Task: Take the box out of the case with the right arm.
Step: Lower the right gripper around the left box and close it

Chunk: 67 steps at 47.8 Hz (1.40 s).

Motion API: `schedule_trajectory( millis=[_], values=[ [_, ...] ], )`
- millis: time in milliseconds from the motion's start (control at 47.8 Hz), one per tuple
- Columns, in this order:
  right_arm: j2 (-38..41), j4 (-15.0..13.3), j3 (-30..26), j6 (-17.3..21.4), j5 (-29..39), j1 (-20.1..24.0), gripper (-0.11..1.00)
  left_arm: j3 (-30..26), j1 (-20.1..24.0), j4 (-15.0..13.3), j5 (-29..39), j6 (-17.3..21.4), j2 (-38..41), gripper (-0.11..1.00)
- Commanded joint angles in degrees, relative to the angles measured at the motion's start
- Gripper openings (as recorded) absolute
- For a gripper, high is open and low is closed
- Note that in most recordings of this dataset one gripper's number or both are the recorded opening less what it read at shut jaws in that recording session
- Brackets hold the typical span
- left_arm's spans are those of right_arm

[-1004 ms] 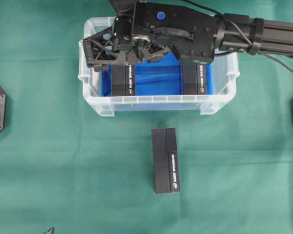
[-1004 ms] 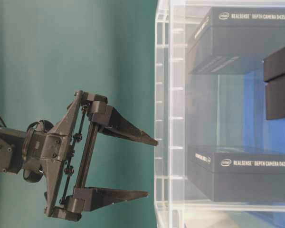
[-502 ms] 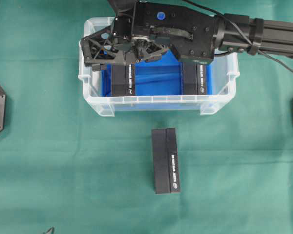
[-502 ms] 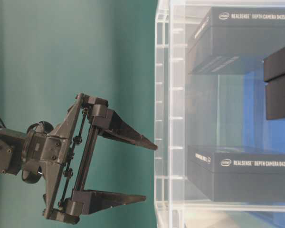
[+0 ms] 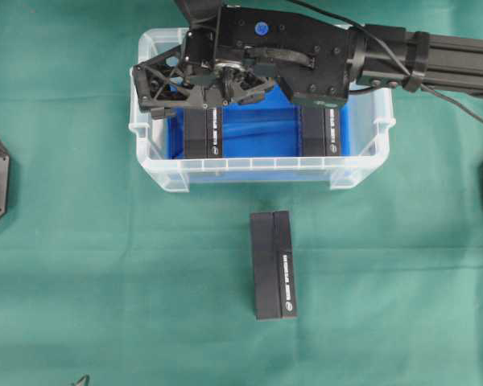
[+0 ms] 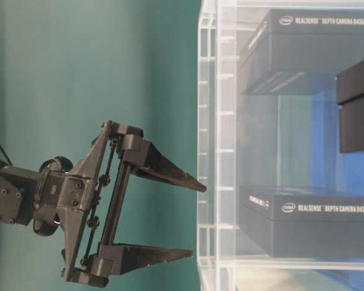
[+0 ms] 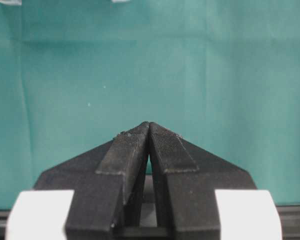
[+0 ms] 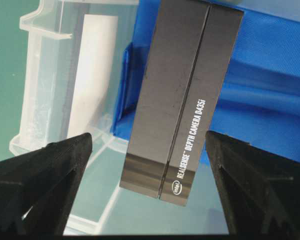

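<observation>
Overhead exterior view: the green surface (image 5: 80,265) carries the case (image 5: 262,171), a clear bin with a blue sheet (image 5: 258,129) on its bottom. Two black boxes lie inside, the left box (image 5: 203,135) and the right box (image 5: 322,130), well apart with bare blue between them. A third box (image 5: 274,265) lies outside on the surface, in front of the case's near wall. The right arm (image 5: 435,60) reaches in from the right edge across the case, and the right gripper (image 5: 157,87) hangs above the left box, jaws spread wide and empty, one on either side of that box in the wrist view. The left gripper (image 7: 149,131) is closed, tips touching, over bare cloth. Compared with a second ago, the right gripper has hardly shifted and all three boxes lie where they were.
</observation>
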Motion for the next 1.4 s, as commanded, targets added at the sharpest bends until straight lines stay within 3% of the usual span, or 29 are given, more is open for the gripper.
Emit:
schedule_trajectory(
  millis=[0,941,1381],
  values=[
    [-1.2,0.1,-1.5,-0.2,-0.4,0.1,0.95,-1.6,-0.2,0.2,-0.2,-0.1,0.2,0.00],
    [1.4,-0.3,0.7,-0.2,-0.6,-0.3,0.95,-1.5,-0.2,0.2,-0.2,-0.1,0.1,0.00],
    [3.3,0.2,4.5,-0.2,-5.8,-0.9,0.95,-1.6,-0.2,0.2,-0.2,-0.1,0.2,0.00]
  ],
)
